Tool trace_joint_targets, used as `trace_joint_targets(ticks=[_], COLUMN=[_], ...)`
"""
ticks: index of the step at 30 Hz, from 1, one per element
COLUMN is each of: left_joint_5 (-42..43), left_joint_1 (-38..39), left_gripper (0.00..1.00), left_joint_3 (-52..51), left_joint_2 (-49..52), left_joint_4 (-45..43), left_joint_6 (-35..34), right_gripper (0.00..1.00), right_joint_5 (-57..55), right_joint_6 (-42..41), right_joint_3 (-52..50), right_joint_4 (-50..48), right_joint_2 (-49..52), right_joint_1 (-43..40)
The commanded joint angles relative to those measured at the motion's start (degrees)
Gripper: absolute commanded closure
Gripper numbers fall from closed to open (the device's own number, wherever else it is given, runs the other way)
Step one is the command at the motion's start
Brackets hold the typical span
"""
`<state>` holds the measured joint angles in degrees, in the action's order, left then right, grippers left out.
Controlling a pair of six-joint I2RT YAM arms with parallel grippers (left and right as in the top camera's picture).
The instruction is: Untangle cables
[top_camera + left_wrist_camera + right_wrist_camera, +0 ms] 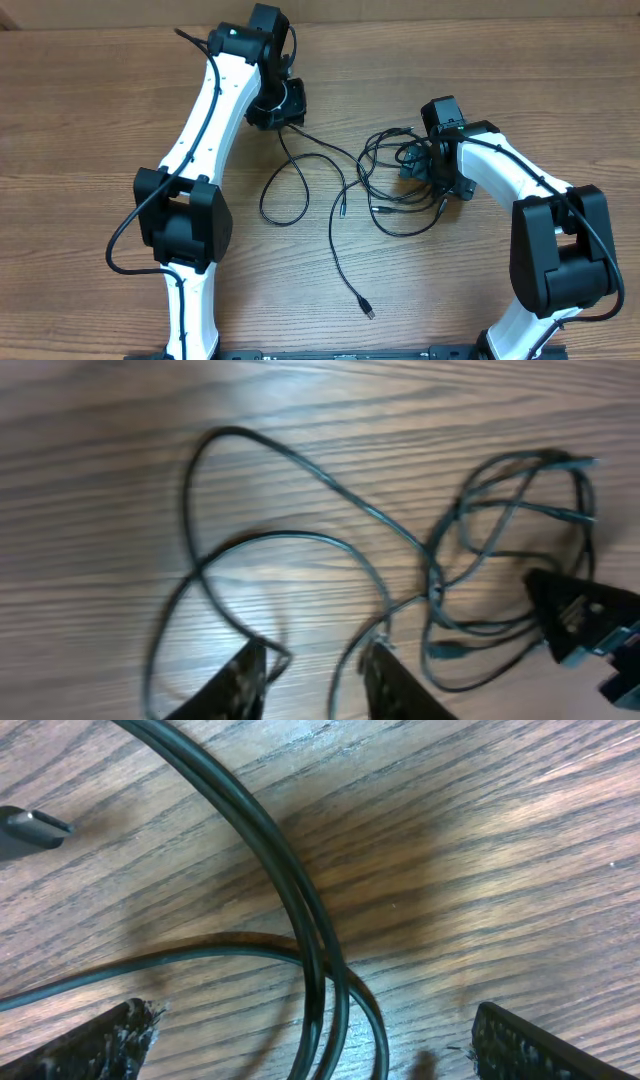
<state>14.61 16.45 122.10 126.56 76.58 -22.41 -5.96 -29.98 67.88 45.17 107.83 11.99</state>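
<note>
Several thin black cables lie on the wooden table. A tangled bundle (392,195) lies at centre right, a loose loop (284,205) lies left of it, and one long strand ends in a small plug (368,312) near the front. My left gripper (279,118) is open at the loop's far end. In the left wrist view its fingers (315,660) stand apart, with strands (330,485) running past both tips. My right gripper (413,160) is wide open over the bundle. In the right wrist view (315,1035), three strands (262,832) pass between its fingers.
A dark plug end (30,828) lies on the wood at the upper left of the right wrist view. The right gripper (590,625) shows at the right edge of the left wrist view, beside the bundle (510,510). Thicker arm wires hang beside the left arm (125,240).
</note>
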Motion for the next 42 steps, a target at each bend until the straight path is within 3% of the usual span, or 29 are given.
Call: trace_joint_targets(ticks=[1,12,22,42], left_joint_5=[3.2,2.8,2.9,4.3], left_joint_1=[2.0,3.8,5.8,7.5], left_gripper=[0.69,0.66,0.53,0.54], left_joint_3=[-1.2,-1.3,-1.3,2.7], left_joint_2=[0.3,3.6,11.3,14.0], left_joint_4=[-0.9,-2.1,-4.8,-6.8], left_joint_6=[-1.1,-8.5,-12.4,-19.3], right_gripper=[0.00,0.00,0.00,0.00], right_joint_5=[0.1,0.1,0.1,0.1], right_joint_6=[0.0,0.0,0.0,0.0], right_joint_3=[0.4,0.4,0.4,0.4], right_joint_4=[-0.1,-0.1,-0.1,-0.1], right_joint_2=[-1.0,-1.0,-1.0,-1.0], right_joint_1=[-0.1,-0.1,-0.1,-0.1])
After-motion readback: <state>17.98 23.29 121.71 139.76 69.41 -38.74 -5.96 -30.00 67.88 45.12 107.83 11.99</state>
